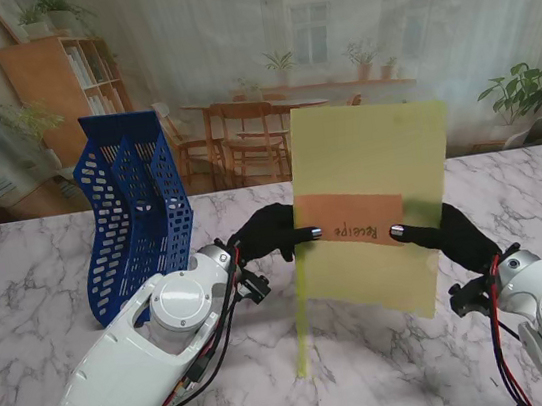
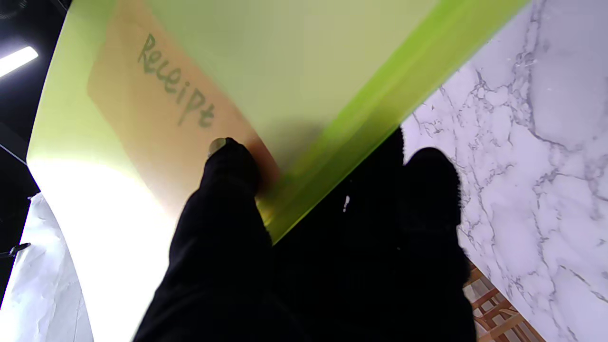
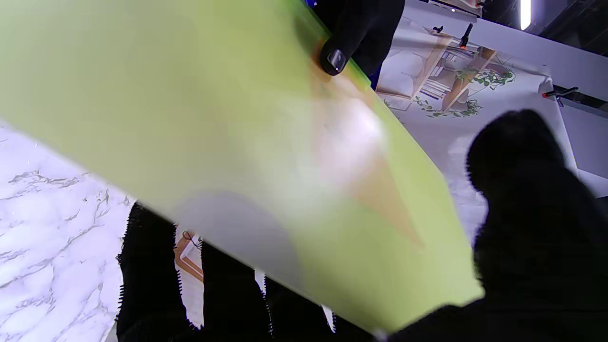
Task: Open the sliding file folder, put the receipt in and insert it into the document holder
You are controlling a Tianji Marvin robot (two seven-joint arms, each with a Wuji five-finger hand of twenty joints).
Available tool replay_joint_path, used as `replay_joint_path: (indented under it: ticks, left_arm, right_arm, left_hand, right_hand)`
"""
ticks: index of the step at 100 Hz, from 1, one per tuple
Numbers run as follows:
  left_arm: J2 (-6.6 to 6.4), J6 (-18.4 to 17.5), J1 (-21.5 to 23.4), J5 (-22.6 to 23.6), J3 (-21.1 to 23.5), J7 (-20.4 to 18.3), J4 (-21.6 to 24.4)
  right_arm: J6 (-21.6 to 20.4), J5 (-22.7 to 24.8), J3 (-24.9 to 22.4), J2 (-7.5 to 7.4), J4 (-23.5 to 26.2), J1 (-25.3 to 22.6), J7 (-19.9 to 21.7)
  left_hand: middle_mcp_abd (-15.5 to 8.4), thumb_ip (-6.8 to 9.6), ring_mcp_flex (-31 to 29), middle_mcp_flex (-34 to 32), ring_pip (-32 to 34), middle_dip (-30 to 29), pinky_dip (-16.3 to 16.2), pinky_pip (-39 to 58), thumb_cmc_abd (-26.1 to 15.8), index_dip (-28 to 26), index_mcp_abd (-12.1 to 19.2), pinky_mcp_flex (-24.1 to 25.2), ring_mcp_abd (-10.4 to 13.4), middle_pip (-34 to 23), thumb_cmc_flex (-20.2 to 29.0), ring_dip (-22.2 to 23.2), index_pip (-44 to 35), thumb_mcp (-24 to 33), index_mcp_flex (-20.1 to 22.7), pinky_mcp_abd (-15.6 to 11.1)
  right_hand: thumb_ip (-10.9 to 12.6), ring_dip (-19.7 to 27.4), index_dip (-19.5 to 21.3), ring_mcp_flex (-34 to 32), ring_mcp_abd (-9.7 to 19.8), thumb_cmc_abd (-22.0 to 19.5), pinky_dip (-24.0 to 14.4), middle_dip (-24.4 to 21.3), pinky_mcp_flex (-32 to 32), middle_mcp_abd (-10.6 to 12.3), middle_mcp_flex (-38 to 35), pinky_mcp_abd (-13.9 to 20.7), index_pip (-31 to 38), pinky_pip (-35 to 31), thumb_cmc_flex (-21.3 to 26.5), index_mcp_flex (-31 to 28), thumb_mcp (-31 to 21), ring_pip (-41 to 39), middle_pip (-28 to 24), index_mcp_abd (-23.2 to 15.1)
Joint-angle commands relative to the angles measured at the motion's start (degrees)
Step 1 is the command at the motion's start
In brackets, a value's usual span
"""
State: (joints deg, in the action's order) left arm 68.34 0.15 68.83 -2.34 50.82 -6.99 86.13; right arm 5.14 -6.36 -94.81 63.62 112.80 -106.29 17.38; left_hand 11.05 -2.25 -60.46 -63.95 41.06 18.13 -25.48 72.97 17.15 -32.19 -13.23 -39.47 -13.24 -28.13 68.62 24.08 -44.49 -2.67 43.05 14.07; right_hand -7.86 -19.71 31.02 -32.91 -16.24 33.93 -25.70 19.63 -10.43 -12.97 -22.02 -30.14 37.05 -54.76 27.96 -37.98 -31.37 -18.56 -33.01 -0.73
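Left hand (image 1: 267,232) pinches spine edge of green file folder (image 1: 371,159), right hand (image 1: 454,235) still open around opposite edge — folder held upright above bench (image 1: 21,289), receipt (image 1: 354,221) inside. Best approach: close right hand, keep both grips firm, swing toward blue document holder (image 1: 135,207) at left, spine edge leading.

Marble table (image 1: 22,299); printed café backdrop (image 1: 232,67)

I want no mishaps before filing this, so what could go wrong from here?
Only the left hand, not the still open right hand, pinches an edge of the translucent green plastic folder, held in the air; it could slip. The orange paper receipt inside might slide out. The blue perforated plastic document holder looks light and might tip on insertion.
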Motion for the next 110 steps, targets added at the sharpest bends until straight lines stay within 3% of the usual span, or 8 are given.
replay_joint_path:
  ticks: [1, 24, 37, 41, 46, 70, 92, 110]
  left_arm:
    - [-0.1, -0.01, -0.04, -0.22, 0.13, -0.97, 0.66]
    - [-0.22, -0.24, -0.28, -0.7, -0.34, -1.76, 1.08]
    - [-0.45, -0.46, -0.54, -1.01, -0.64, -2.77, 1.48]
    - [-0.53, -0.48, -0.57, -1.02, -0.67, -3.04, 1.59]
    - [-0.63, -0.45, -0.6, -1.06, -0.66, -3.38, 1.71]
    - [-0.71, -0.71, -0.26, -1.09, -0.2, -3.34, 1.85]
    - [-1.0, -2.97, -0.1, 0.24, 0.11, -3.3, 1.01]
    - [-1.6, -3.41, 0.55, -0.35, 0.92, -5.3, 0.52]
  right_arm:
    - [1.12, 1.1, 0.02, -0.25, 0.39, 0.21, -0.4]
    - [2.55, 1.53, 1.0, -0.37, 0.8, 0.94, -0.1]
    - [3.45, 1.99, 2.55, 0.07, 0.7, 1.93, -2.34]
    - [3.33, 2.99, 3.3, 0.4, 0.66, 2.13, -4.39]
    - [2.61, 4.48, 4.18, 0.76, 0.32, 2.48, -6.58]
    - [-0.63, 5.83, 6.16, 2.02, -0.53, 2.35, -12.95]
    - [-6.55, 4.03, 6.49, 3.04, -1.62, 2.0, -17.51]
    - [-8.41, 1.24, 5.57, 3.38, -0.9, 1.14, -18.35]
  left_hand:
    - [2.09, 2.16, -1.05, -2.28, 1.93, 0.55, 1.0, 2.5, 0.51, -0.84, 0.87, -1.76, -2.5, -1.2, 3.63, 0.91, 0.38, 2.62, 2.19, -1.78]
    - [2.08, 2.1, -0.95, -2.17, 1.9, 0.61, 1.12, 2.59, 0.5, -1.06, 0.83, -1.72, -2.46, -1.31, 3.66, 1.0, 0.64, 2.54, 2.23, -1.81]
    - [1.99, 2.09, -0.67, -1.95, 1.75, 0.59, 1.25, 2.45, 0.23, -1.12, 1.04, -1.41, -2.46, -1.24, 3.61, 1.02, 0.86, 2.54, 2.14, -1.81]
    - [1.9, 2.07, -0.55, -1.82, 1.68, 0.58, 1.29, 2.35, 0.21, -1.11, 1.1, -1.2, -2.44, -1.19, 3.62, 1.02, 0.96, 2.52, 2.08, -1.82]
    - [1.9, 2.05, -0.28, -1.69, 1.55, 0.58, 1.34, 2.26, 0.07, -1.05, 1.16, -1.0, -2.43, -1.13, 3.63, 1.01, 1.14, 2.52, 1.96, -1.81]
    - [0.69, 1.67, 2.82, 1.25, -0.39, 0.26, 1.39, 0.69, -1.41, 2.9, 1.2, 2.4, -2.3, 0.42, 3.53, 0.84, 4.63, 2.14, 0.61, -1.81]
    - [1.34, 2.11, 14.4, 17.54, -9.12, -0.98, -0.31, -9.39, -4.46, 7.35, -0.02, 13.74, -2.62, 6.48, -4.99, 0.26, 21.32, 1.44, -12.12, -1.51]
    - [0.58, 2.02, 27.62, 36.03, -16.49, -3.13, 0.68, -19.36, -7.21, 11.18, 1.95, 25.15, -3.38, 11.69, -0.66, -0.32, 29.25, 1.54, -22.77, -1.49]
  right_hand:
    - [1.17, 1.43, 2.16, 1.47, 0.23, 2.17, -0.18, -1.97, 0.38, 0.68, 1.66, -1.05, 1.95, 0.92, 1.32, -3.5, -1.46, 3.49, 1.99, -4.3]
    - [0.11, 2.89, 1.35, -6.22, -0.81, 5.5, 1.38, -3.47, -4.53, 3.57, -5.43, -3.08, -2.89, 0.23, 3.64, 0.77, -9.18, 3.64, 3.39, -4.43]
    - [-2.32, -1.47, 1.55, -23.18, 5.2, 8.14, -0.28, -1.47, -14.82, 8.96, -24.0, 1.26, 4.35, -11.86, 5.81, -2.89, -17.26, -5.54, -0.49, -5.76]
    - [-6.18, -3.7, -3.36, -27.23, 6.1, 9.36, -0.78, -0.05, -17.18, 8.62, -29.79, 3.83, 12.15, -17.1, 8.66, -4.09, -17.3, -9.78, -3.66, -7.76]
    - [-6.65, -5.62, -6.87, -31.97, 7.39, 10.24, -1.58, 1.68, -20.88, 7.85, -35.75, 7.46, 20.04, -23.28, 10.81, -5.86, -19.93, -14.75, -6.6, -10.08]
    - [-5.95, -11.18, -3.76, -41.93, 8.05, 7.91, -1.38, 10.01, -29.75, 4.99, -46.88, 12.64, 25.52, -31.28, 16.38, -11.11, -30.25, -31.73, -15.31, -11.94]
    - [-6.09, -13.65, -0.21, -41.98, 8.06, 6.4, -0.76, 15.07, -30.48, 5.8, -45.58, 12.8, 27.11, -31.22, 17.1, -9.32, -31.37, -34.39, -16.89, -13.46]
    - [-6.16, -14.2, -0.2, -41.8, 7.88, 6.11, -0.69, 15.75, -30.81, 5.92, -45.55, 12.22, 27.43, -31.57, 17.01, -9.15, -31.42, -35.14, -16.81, -13.53]
